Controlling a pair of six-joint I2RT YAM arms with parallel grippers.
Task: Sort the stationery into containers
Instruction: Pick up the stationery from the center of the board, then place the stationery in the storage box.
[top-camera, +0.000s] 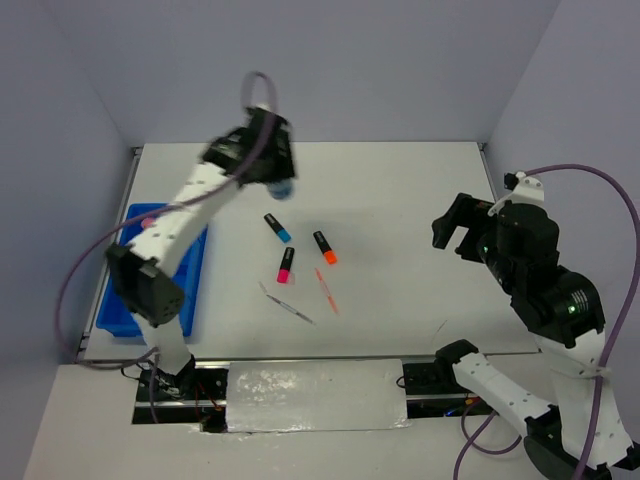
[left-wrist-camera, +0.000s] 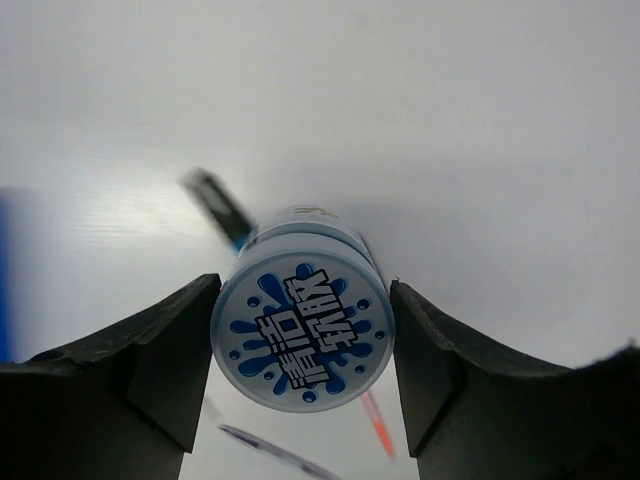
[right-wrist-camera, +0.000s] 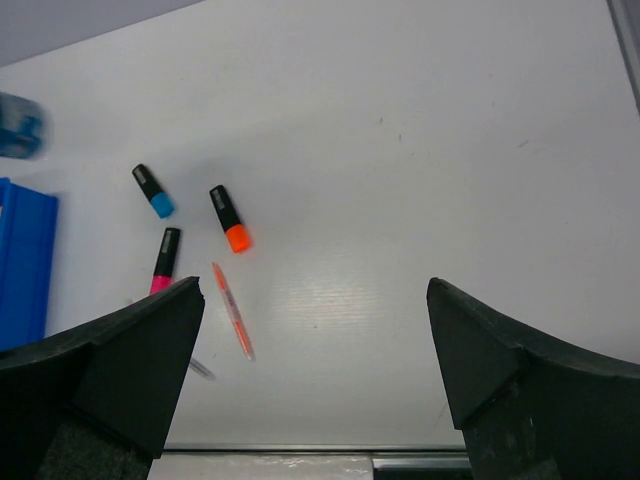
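**Roll clamped in left tool, tray not yet reached**

The left tool (left-wrist-camera: 305, 290) is closed on a blue-white patterned roll (left-wrist-camera: 303, 335). The roll is pinched across its round sides with the printed end face turned to the wrist camera, so it is held tilted, in line with the jaws. It is judged to be lifted off the tabletop (top-camera: 400, 200).

In the overhead view the held roll is seen at 12 o'clock of the loose cluster. It is well apart from the blue tray (top-camera: 192, 280), which is set at 9 o'clock on the tabletop. A carry toward the tray is judged to be the step in hand; the target compartment cannot be told. A pink item (top-camera: 150, 221) is glimpsed at the tray's far end, partly hidden by the arm.

Lying near tabletop centre:
- blue-ended highlighter (top-camera: 277, 228)
- orange-ended highlighter (top-camera: 324, 247), at its 4 o'clock
- pink-ended highlighter (top-camera: 286, 265), at its 6 o'clock
- orange thin pen (top-camera: 327, 290)
- pale thin pen (top-camera: 288, 305), nearest the bases

The right tool (right-wrist-camera: 315, 288) is spread apart and empty, raised at 3 o'clock. It is likely parked there so the left arm's path is not crossed.
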